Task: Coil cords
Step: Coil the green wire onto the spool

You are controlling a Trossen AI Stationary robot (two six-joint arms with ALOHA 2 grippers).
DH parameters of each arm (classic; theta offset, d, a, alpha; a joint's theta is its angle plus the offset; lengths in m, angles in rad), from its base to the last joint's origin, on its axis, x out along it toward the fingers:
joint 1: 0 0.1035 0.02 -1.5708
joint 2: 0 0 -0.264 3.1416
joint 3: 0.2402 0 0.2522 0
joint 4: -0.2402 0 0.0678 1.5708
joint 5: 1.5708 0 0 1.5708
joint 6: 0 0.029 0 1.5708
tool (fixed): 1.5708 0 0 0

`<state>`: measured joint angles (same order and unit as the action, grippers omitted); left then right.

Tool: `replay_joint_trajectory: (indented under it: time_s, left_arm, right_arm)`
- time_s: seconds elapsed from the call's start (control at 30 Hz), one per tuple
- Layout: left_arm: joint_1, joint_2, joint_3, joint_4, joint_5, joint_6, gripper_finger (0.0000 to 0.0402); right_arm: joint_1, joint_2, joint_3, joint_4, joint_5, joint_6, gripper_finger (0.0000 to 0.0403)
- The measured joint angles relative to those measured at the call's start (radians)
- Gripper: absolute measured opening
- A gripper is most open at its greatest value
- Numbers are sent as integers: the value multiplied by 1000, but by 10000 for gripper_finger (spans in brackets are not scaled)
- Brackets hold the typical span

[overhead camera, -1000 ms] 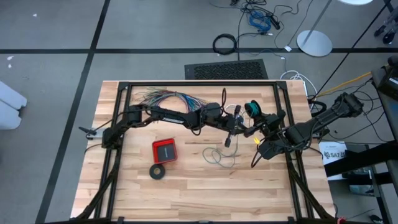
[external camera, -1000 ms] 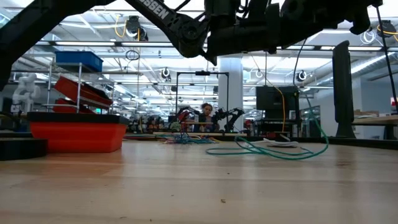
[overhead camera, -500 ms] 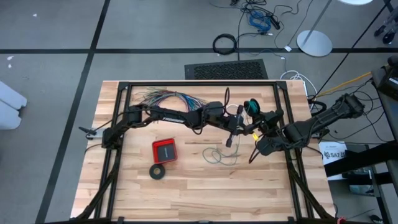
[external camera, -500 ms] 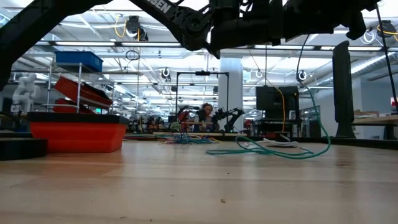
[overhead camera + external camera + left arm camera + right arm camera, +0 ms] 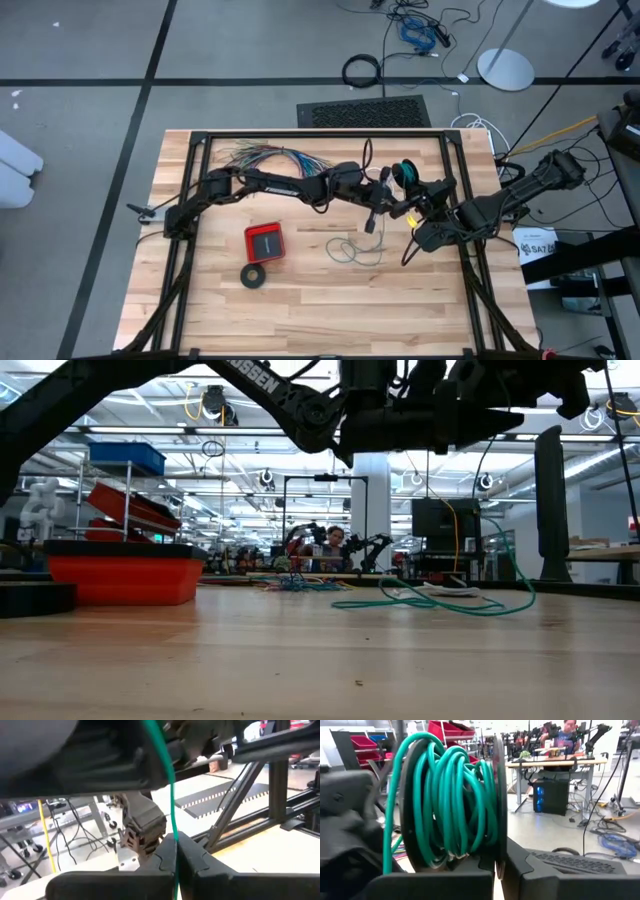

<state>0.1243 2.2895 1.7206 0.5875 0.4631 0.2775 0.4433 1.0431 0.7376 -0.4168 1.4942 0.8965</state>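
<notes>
The winding step is judged to be in hand. Right of centre in the high view, the left gripper (image 5: 383, 190) is closed on the teal-green wire (image 5: 169, 805), which is seen pinched between its fingers in the left wrist view. The right gripper (image 5: 412, 210) is closed on a spool (image 5: 497, 795) already wrapped with many turns of that wire. A loose tangle (image 5: 352, 250) is left lying on the table (image 5: 300, 300), just below the grippers in the frame. For the next move, the slack should be fed under light tension while further turns are laid on the spool.
</notes>
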Motion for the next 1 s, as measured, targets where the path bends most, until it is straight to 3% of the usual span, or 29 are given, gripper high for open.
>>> replay_joint_trajectory:
  time_s: [0.6,1.0]
  left_arm:
    - [-30,1,0,117,-50,-10,1]
    - [-42,0,0,84,-58,-41,1]
  right_arm:
    - [1,0,0,52,44,24,0]
    - [-15,0,0,70,53,32,0]
